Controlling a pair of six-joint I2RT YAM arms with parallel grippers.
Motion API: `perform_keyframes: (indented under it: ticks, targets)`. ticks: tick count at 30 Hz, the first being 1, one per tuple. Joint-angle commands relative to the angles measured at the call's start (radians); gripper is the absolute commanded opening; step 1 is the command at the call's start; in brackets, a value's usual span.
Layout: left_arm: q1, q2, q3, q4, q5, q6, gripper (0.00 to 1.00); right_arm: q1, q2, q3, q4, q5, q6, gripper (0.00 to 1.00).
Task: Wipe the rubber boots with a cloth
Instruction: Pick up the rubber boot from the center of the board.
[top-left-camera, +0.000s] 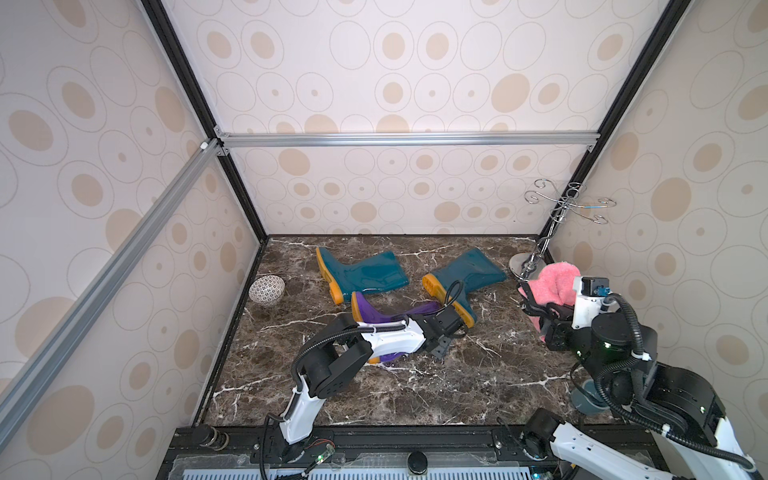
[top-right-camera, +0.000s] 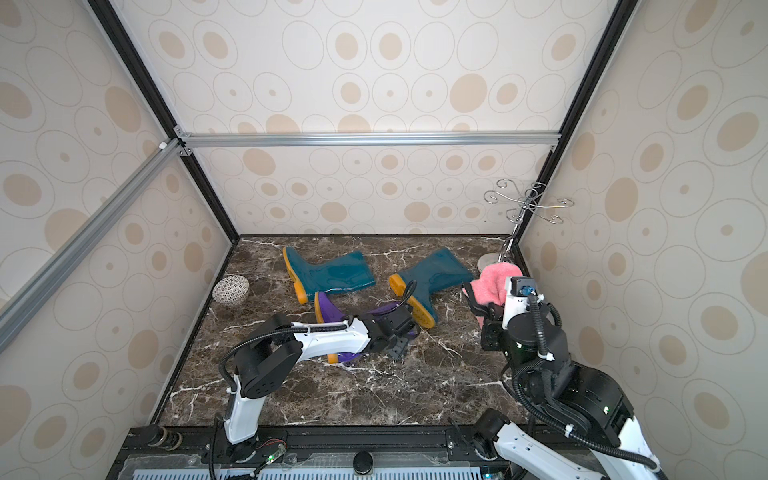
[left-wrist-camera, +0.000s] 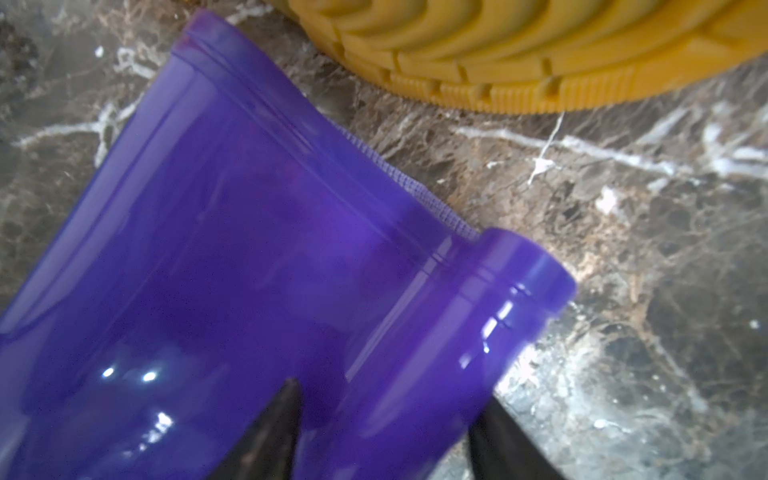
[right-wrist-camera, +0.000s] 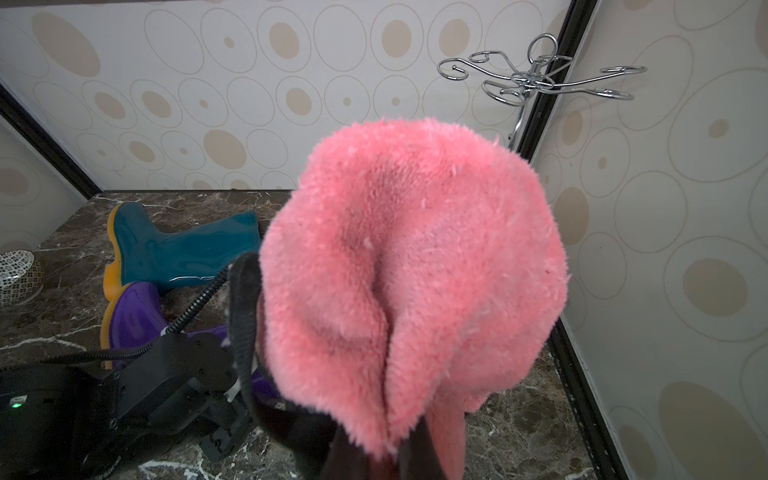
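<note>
Overhead, both top views show a dark brown marble tabletop (top-left-camera: 415, 395) inside a booth with circle-patterned walls, and two robot arms reaching in from the near edge. The left end effector (left-wrist-camera: 386, 436) is low over a glossy purple rubber boot with a yellow-orange sole (top-left-camera: 365, 309), which lies on its side beneath the arm.

In the left wrist view, its two dark fingers (left-wrist-camera: 274, 428) stand partway apart. They sit on either side of a rounded fold along the edge of the purple rubber boot's shaft (left-wrist-camera: 228, 270), near the open top. Whether they press the rubber cannot be told.

Just ahead of this end effector lies a glossy teal rubber boot (top-left-camera: 469, 270), also on its side. Its ridged yellow-orange sole (left-wrist-camera: 519, 50) faces the end effector. A second teal rubber boot (top-left-camera: 365, 272) lies farther off, just past the purple rubber boot's toe.

The right end effector (right-wrist-camera: 378, 459) is raised above the tabletop, well to the right of the left one. It is clamped on a fluffy pink cloth with dark edging (right-wrist-camera: 415, 257). The cloth bunches up from between the fingers in a rounded mound and is held clear of all three boots.

Beyond the right end effector, in the far corner, stands a chrome wire hook stand (top-left-camera: 569, 203). Far to the left of the left end effector, by the wall, sits a small round patterned bowl (top-left-camera: 267, 291).
</note>
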Motion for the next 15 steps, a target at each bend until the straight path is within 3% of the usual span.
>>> perform_keyframes:
  ticks: [1,11,15]
  targets:
    - [-0.004,-0.009,-0.024,0.009,0.009,0.007,0.41,0.000,-0.017,-0.005,0.006,0.006,-0.010,0.00]
    - [-0.004,-0.209,-0.146,0.093,-0.004,-0.011,0.00,0.000,-0.019,-0.014,0.016,-0.002,-0.006,0.00]
    - [-0.003,-0.282,-0.191,0.119,-0.020,-0.005,0.00,0.001,-0.025,-0.028,0.036,-0.002,-0.011,0.00]
